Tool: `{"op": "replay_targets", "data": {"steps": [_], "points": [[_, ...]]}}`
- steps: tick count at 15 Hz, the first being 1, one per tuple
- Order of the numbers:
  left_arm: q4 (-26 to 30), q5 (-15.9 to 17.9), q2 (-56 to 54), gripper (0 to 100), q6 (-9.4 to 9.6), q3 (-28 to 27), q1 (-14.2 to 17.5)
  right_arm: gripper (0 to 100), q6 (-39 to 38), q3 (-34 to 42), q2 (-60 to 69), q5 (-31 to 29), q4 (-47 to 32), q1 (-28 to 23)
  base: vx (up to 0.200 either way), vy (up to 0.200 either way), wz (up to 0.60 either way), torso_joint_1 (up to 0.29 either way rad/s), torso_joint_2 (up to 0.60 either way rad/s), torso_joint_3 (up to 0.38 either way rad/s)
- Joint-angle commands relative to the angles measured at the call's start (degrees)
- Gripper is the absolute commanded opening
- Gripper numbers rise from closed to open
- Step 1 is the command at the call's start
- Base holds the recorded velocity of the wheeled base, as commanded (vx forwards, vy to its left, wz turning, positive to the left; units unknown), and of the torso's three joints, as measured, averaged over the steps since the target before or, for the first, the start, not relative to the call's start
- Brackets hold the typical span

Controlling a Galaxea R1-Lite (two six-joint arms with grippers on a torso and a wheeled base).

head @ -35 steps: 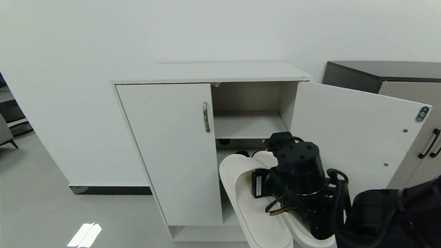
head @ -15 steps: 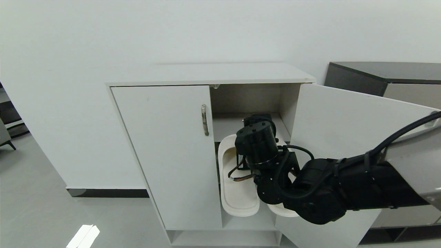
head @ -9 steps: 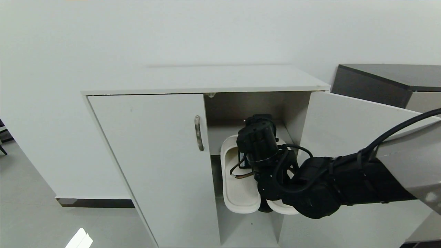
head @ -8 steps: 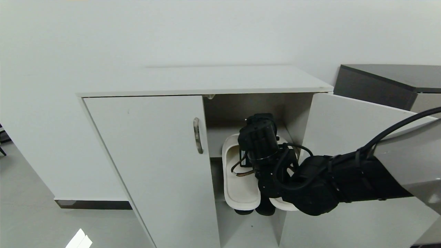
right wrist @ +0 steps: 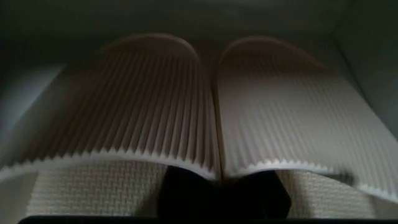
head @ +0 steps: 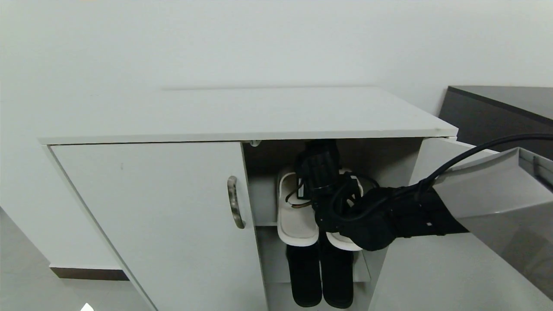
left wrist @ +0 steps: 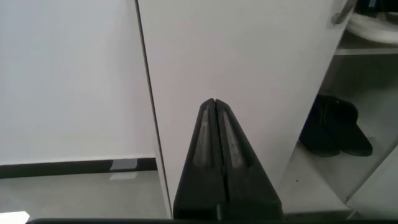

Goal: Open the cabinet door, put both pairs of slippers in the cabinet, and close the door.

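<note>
Left pincer [left wrist: 214, 109]: pressed together and held low before the left door [head: 151, 207], away from the opening; the right arm's path is judged to be left free this way.
Left door: shut, with its handle [head: 233, 202] at the inner edge; only the right half of the cabinet [head: 242, 112] is opened.
White pair [head: 298, 216]: laid side by side and touching on the upper shelf [head: 261, 203], soles down. The long axis runs front to back, toes pointed at the back wall, heels overhung past the shelf's front edge, so the pair is judged not yet fully seated.
Black pair [head: 319, 276]: set on the lower shelf [head: 365, 270] directly below, on the same axis, heels toward the front.
Right pincer [right wrist: 224, 190]: reached into the cabinet over the white pair, which is pinched where the inner edges meet, so both slippers are carried as one.
Right door [head: 432, 276]: swung wide, so room is given for the arm.
</note>
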State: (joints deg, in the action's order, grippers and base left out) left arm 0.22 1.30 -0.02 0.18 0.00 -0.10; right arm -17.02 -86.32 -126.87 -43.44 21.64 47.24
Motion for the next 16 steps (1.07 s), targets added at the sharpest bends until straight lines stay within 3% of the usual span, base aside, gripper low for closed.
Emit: {"op": "replay_targets", "data": {"steps": [1,8,15,16], "points": [[0.0,0.0,0.0,0,-0.01,0.0,0.0,0,1.4,-4.0,-3.5,-0.1,0.2,-1.1,0.0,0.0,0.0,0.0,0.0,0.0],[0.0,0.0,0.0,0,-0.18,0.0,0.0,0,4.6,-13.9,-10.3,1.1,0.1,-4.3,0.0,0.0,0.0,0.0,0.0,0.0],[0.0,0.0,0.0,0,-0.18,0.0,0.0,0,5.0,-14.1,-11.5,3.2,-0.2,-5.3,0.0,0.0,0.0,0.0,0.0,0.0],[0.0,0.0,0.0,0,-0.18,0.0,0.0,100,5.0,-14.0,-11.5,3.2,-0.2,-5.5,0.0,0.0,0.0,0.0,0.0,0.0]]}}
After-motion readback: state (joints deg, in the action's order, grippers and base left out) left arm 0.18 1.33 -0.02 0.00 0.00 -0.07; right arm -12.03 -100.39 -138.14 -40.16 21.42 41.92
